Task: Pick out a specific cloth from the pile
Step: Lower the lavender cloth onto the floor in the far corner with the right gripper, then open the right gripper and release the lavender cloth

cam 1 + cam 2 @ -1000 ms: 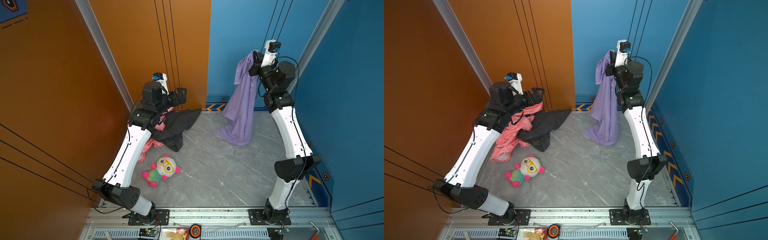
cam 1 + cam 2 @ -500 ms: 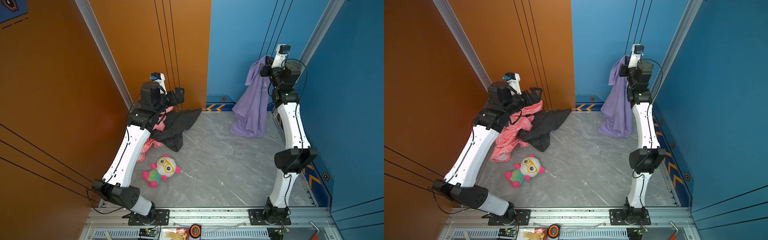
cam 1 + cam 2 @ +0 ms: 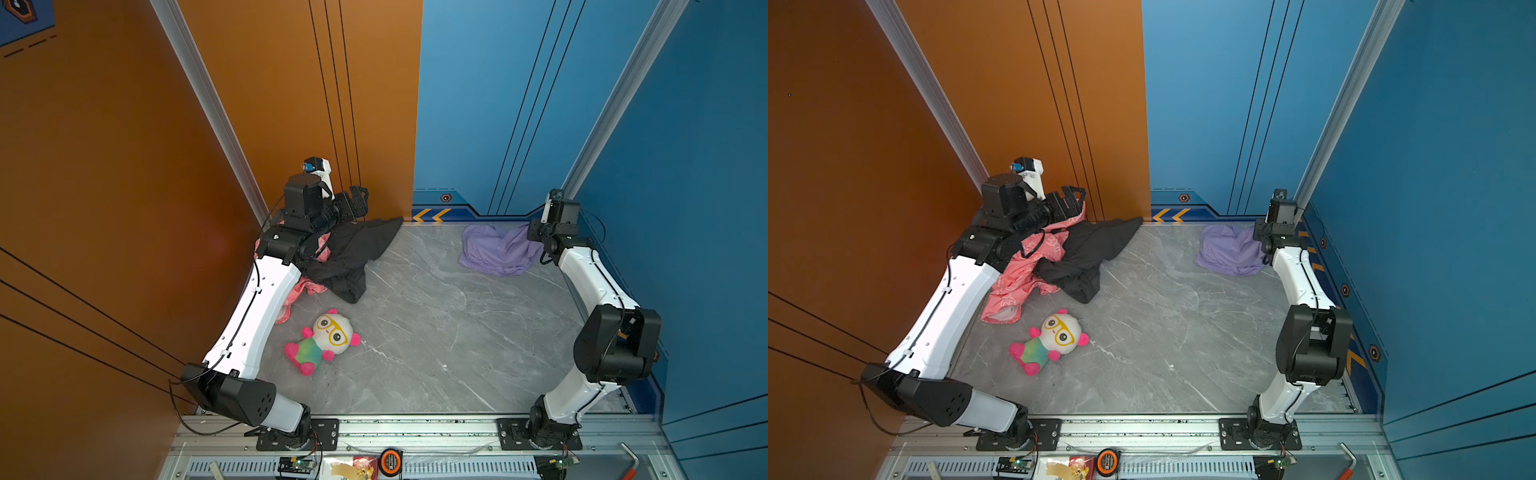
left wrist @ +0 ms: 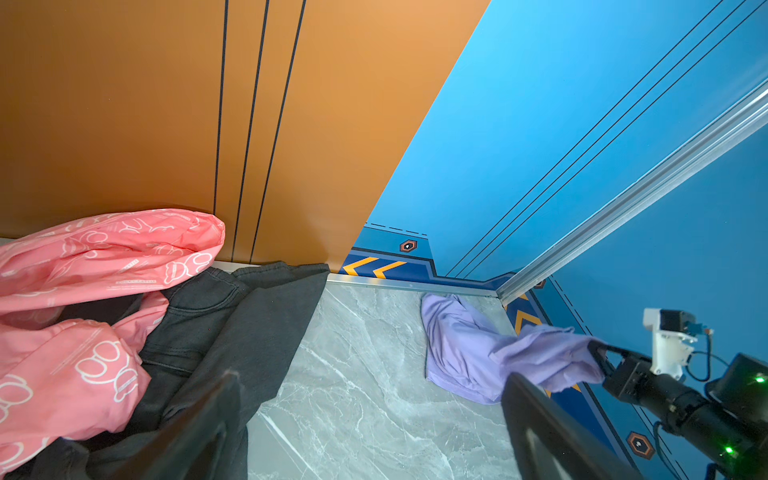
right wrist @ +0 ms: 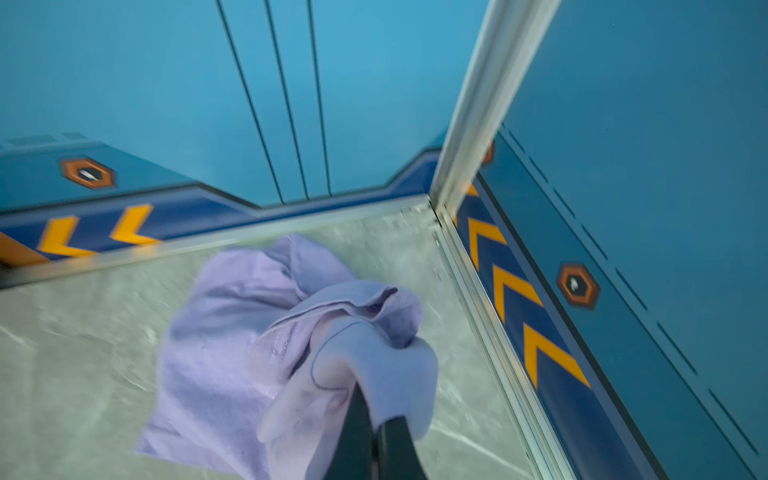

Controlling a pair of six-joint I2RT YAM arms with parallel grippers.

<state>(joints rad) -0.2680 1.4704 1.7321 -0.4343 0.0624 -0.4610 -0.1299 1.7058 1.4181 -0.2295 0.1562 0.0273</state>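
Tabletop (image 3: 419, 332) of grey marble, enclosed by an orange wall (image 3: 291, 104) at the far left and blue walls (image 3: 478, 104) at the far right. The lavender cloth (image 3: 492, 251) lies crumpled in the far right corner, just beside the chevron strip at the foot of the blue wall. One fold is raised off the surface and pinched in the right pincer (image 5: 370, 411), whose jaws are pressed together on the fabric. In both top views that arm's wrist hides the jaws.

The pile (image 3: 1059, 262) sits against the orange wall, well apart from the lavender cloth, with a stretch of tabletop between them. It consists of a coral-pink cloth (image 3: 1017, 278) with white print and a black cloth (image 3: 1090, 253) that partly overlaps it. The left pincer (image 3: 1071, 199) hovers above the pile, jaws spread and empty. In a top view, the left forearm (image 3: 257, 307) covers much of the coral-pink cloth.

A panda plush (image 3: 1054, 336) lies face up near the pile's front edge but apart from it. On the front rail rest a tape measure (image 3: 1106, 461) and a red-handled hex key (image 3: 1347, 463).
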